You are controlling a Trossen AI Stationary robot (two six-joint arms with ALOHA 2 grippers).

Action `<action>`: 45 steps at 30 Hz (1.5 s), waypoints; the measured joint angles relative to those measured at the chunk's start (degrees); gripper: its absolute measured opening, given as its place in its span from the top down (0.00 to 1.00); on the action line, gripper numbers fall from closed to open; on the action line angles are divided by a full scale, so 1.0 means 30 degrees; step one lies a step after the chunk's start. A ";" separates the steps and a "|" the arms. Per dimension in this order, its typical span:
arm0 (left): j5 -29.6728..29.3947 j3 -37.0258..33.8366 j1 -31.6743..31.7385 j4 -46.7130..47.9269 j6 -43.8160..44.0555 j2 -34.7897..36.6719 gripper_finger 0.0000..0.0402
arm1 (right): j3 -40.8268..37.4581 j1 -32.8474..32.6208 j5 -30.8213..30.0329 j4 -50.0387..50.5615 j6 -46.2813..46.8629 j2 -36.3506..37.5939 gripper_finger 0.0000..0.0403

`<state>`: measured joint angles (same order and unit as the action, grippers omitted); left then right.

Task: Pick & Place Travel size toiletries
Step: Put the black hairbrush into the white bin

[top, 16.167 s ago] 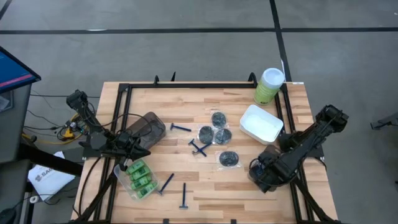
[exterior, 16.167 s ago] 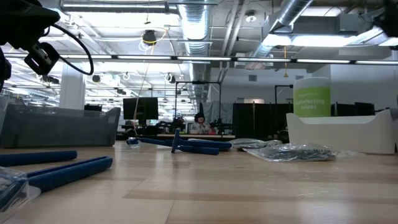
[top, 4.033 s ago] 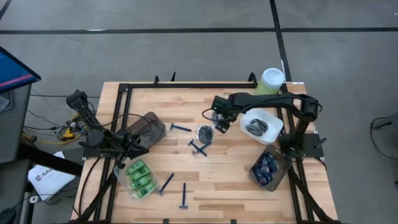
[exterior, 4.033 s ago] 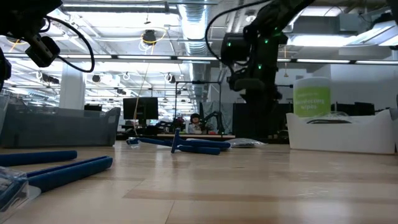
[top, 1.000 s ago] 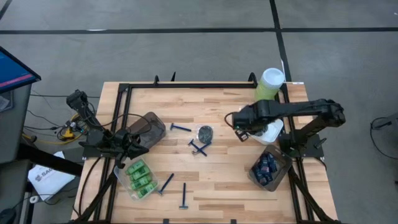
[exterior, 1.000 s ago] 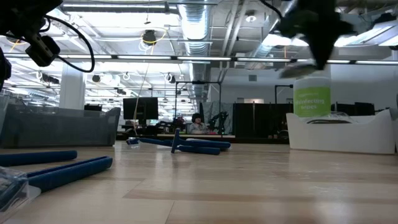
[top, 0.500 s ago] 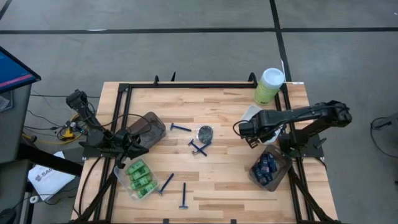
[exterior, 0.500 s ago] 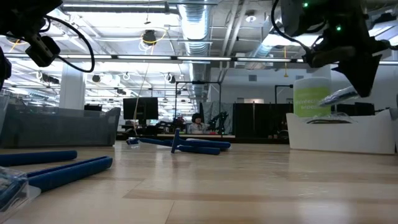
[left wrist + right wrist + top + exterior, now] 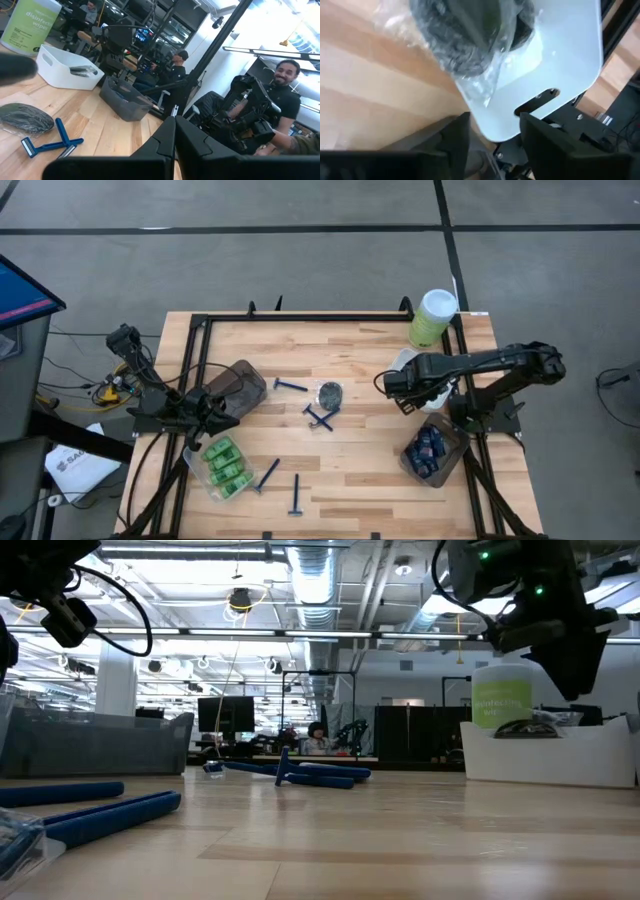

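Right gripper (image 9: 403, 393), fingers parted, above white tub (image 9: 555, 60); wrapped tin (image 9: 470, 35) released beneath it.

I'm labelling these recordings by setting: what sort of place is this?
Probably an open-plan robotics lab or workshop: exposed ceiling ducts, rows of desks with monitors, and a person seated near another robot rig.

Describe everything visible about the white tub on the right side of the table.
The white tub is a shallow, rounded-corner rectangular bin of smooth, opaque plastic, with a slot handle in its end wall. It sits upright on the wooden table, near the pale-green canister and beyond the smoky tub of dark-blue tubes. Dark round tins in clear wrap lie inside. The right gripper, open, hovers over its edge.
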<state>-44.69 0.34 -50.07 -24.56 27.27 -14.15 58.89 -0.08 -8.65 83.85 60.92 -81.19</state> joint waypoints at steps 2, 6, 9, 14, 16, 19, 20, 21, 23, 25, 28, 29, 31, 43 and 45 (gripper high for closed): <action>0.0000 0.0000 -0.0004 0.0000 0.0004 0.0000 1.00 | 0.0000 0.0190 -0.0155 -0.0065 -0.0007 0.0000 0.56; 0.0000 0.0003 -0.0006 0.0000 0.0006 0.0000 1.00 | 0.0108 0.0372 -0.0158 -0.1881 -0.1161 0.0237 0.54; 0.0000 0.0000 0.0001 0.0000 -0.0001 0.0000 1.00 | 0.0391 0.0146 -0.0153 -0.5387 -0.3066 0.0540 0.54; 0.0000 0.0003 0.0001 -0.0004 0.0002 -0.0032 1.00 | 0.1092 -0.0116 -0.0152 -1.1676 -0.6263 0.0331 0.53; 0.0006 0.0000 -0.0007 0.0013 0.0007 -0.0044 1.00 | 0.1296 -0.0074 -0.0151 -1.3472 -0.7302 -0.0189 0.52; 0.0013 0.0000 -0.0006 0.0021 0.0003 -0.0083 1.00 | 0.1598 0.0324 -0.0143 -1.5218 -0.7756 -0.1461 0.50; 0.0009 0.0000 -0.0007 0.0010 -0.0001 -0.0086 1.00 | 0.1651 0.0507 -0.0117 -1.5446 -0.7793 -0.1883 0.49; -0.0013 0.0000 -0.0007 -0.0032 0.0001 -0.0112 1.00 | 0.1780 0.0679 -0.0084 -1.5487 -0.7808 -0.2355 0.48; 0.0024 0.0000 -0.0007 0.0033 0.0004 -0.0164 1.00 | 0.2428 0.1027 0.0119 -1.6212 -0.7932 -0.3464 0.46; 0.0005 0.0000 -0.0007 -0.0070 0.0005 -0.0258 1.00 | 0.3304 0.1314 0.0371 -1.6235 -0.8668 -0.4578 0.44; 0.0042 0.0000 -0.0007 -0.0034 0.0001 -0.0393 1.00 | 0.5223 0.1553 0.0488 -1.6253 -1.0378 -0.6409 0.43; 0.0044 0.0000 -0.0007 -0.0069 0.0003 -0.0443 1.00 | 0.5982 0.1620 0.0536 -1.6231 -1.0988 -0.7040 0.43; 0.0055 0.0000 -0.0007 0.0014 -0.0001 -0.0463 1.00 | 0.7495 0.1826 0.0632 -1.5643 -1.2148 -0.8330 0.43; 0.0054 0.0000 -0.0007 -0.0029 0.0003 -0.0561 1.00 | 1.3600 0.3325 0.2181 -1.2919 -1.4316 -1.4795 0.43; 0.0051 0.0000 -0.0007 -0.0058 0.0007 -0.0554 1.00 | 1.4113 0.3471 0.2244 -1.2947 -1.4316 -1.5336 0.43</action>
<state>-44.53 0.34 -50.09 -24.73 27.29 -15.81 101.23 10.33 -1.92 45.01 17.98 -127.20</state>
